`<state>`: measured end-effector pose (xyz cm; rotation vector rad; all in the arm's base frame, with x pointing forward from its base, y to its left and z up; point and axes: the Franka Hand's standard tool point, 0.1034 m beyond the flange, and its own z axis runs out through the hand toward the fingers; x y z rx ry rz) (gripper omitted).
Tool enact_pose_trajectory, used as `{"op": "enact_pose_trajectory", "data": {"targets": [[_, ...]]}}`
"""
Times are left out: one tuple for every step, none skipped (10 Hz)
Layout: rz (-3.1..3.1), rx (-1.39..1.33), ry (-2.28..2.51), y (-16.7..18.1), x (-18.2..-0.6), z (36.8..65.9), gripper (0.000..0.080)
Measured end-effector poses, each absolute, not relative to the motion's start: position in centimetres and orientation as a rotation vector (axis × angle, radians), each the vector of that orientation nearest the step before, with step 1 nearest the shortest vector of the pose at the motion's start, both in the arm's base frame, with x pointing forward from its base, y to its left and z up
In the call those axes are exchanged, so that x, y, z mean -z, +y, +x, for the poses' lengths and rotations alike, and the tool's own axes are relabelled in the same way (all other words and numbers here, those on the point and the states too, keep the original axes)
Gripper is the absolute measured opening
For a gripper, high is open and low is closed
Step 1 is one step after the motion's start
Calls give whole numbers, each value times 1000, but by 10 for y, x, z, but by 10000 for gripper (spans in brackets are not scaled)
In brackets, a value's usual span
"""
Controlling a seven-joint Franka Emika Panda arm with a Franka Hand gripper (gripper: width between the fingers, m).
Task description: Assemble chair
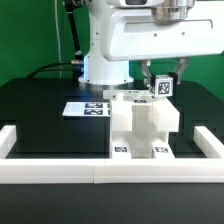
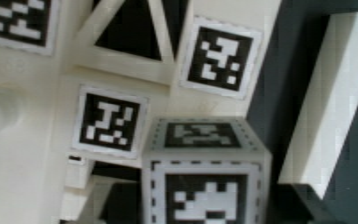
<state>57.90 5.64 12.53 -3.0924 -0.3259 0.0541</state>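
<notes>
The partly built white chair point(image 1: 140, 125) stands at the table's front, its base against the border rail, with marker tags low on its front. Just above its far right corner my gripper point(image 1: 162, 84) is shut on a small white tagged post point(image 1: 160, 88). Whether the post touches the chair I cannot tell. In the wrist view the held post point(image 2: 202, 175) fills the near field with tags on two faces. Behind it lie the chair's tagged parts point(image 2: 108, 122). My fingers are hidden at the post's sides.
A long low white border rail point(image 1: 60, 172) runs along the table's front and turns back at both ends point(image 1: 208, 140). The marker board point(image 1: 88, 107) lies flat behind the chair, at the robot's base point(image 1: 100, 60). The table top is black.
</notes>
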Motion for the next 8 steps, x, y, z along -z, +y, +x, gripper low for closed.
{"op": "enact_pose_trajectory", "data": {"targets": [[-3094,-54,-326,56,-124,579,289],[-3095,-52,-326,56,-123,579,289],[-3096,-45,-326,56,-123,580,289],[-3097,-41,-326,56,-123,581,289],[-3098,-38,-326,55,-123,581,289],[-3097,-37,-332,54,-123,582,289],[-3097,-38,-330,54,-123,582,289],[-3097,-38,-329,54,-123,582,289]]}}
